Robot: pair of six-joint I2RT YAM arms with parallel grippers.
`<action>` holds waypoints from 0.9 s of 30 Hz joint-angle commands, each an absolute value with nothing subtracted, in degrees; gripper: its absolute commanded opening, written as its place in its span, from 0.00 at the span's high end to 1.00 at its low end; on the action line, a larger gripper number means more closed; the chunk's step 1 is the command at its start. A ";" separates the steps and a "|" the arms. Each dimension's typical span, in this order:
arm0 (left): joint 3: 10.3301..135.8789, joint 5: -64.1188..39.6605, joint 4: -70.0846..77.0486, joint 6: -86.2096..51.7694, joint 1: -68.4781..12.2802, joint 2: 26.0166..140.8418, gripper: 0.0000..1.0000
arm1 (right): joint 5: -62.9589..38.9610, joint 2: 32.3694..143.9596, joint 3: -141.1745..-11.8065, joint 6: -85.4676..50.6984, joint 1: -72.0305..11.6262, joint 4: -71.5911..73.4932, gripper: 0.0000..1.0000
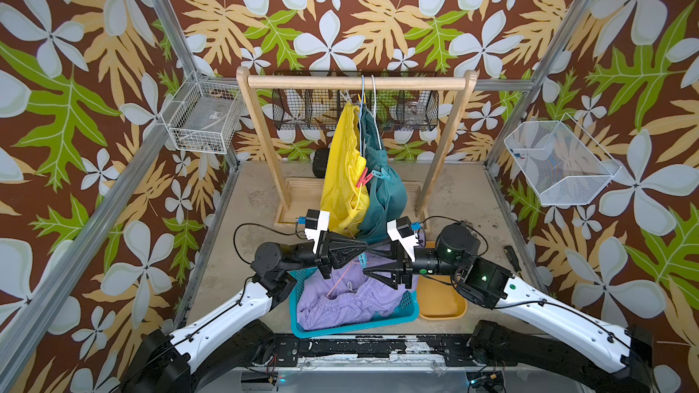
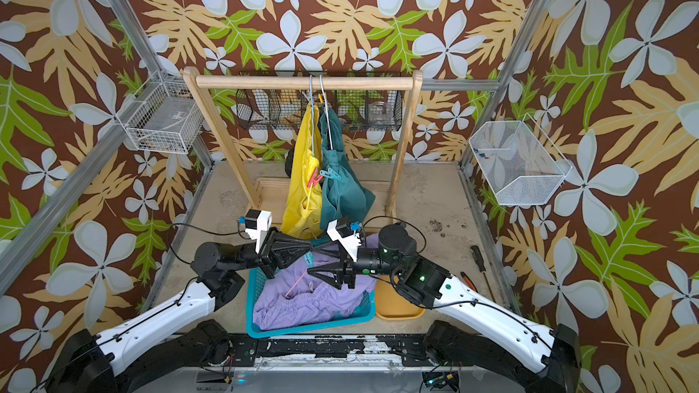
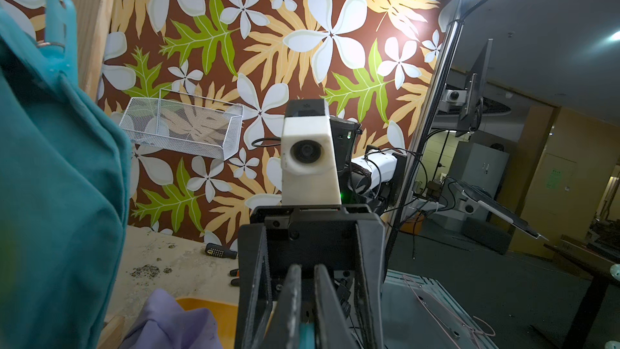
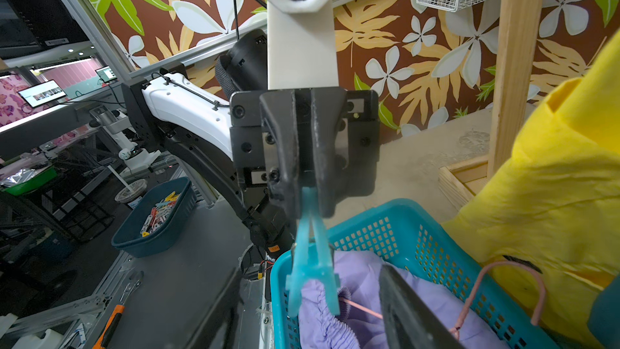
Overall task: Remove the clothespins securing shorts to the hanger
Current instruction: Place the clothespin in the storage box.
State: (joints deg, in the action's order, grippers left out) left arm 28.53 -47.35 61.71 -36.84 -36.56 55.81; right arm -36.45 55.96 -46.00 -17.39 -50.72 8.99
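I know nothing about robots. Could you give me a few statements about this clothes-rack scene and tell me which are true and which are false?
1. The lilac shorts lie in the teal basket. True.
2. The left gripper is empty. False: it is shut on a turquoise clothespin.
3. The yellow shorts hang from the wooden rack. True.
4. The right gripper is clamped shut. False: its jaws stand wide apart.
5. No clothespin is on the hanging pairs. False: a red-pink clothespin and a light blue clothespin are clipped on the yellow shorts and teal shorts.
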 commanded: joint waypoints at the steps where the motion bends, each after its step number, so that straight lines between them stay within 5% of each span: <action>1: 28.65 -47.04 64.07 -36.65 -36.91 56.00 1.00 | -36.48 56.90 -46.75 -17.71 -50.80 12.08 0.35; 7: 28.48 -47.10 63.96 -36.54 -36.88 55.58 1.00 | -37.36 59.26 -47.79 -18.92 -50.81 14.99 0.38; 15: 28.08 -44.56 61.45 -34.71 -36.92 54.24 0.97 | -38.45 60.53 -47.43 -20.39 -50.85 17.30 0.59; 19: 28.08 -44.95 61.30 -34.71 -36.99 54.54 0.75 | -36.87 59.65 -46.77 -20.70 -50.81 18.15 0.73; 24: 28.12 -44.62 60.91 -34.94 -36.96 54.51 0.22 | -34.19 58.71 -45.82 -20.74 -50.80 18.60 0.84; 27: 28.12 -43.62 61.14 -34.98 -36.92 53.97 0.11 | -33.00 59.07 -45.79 -20.83 -50.80 17.96 0.88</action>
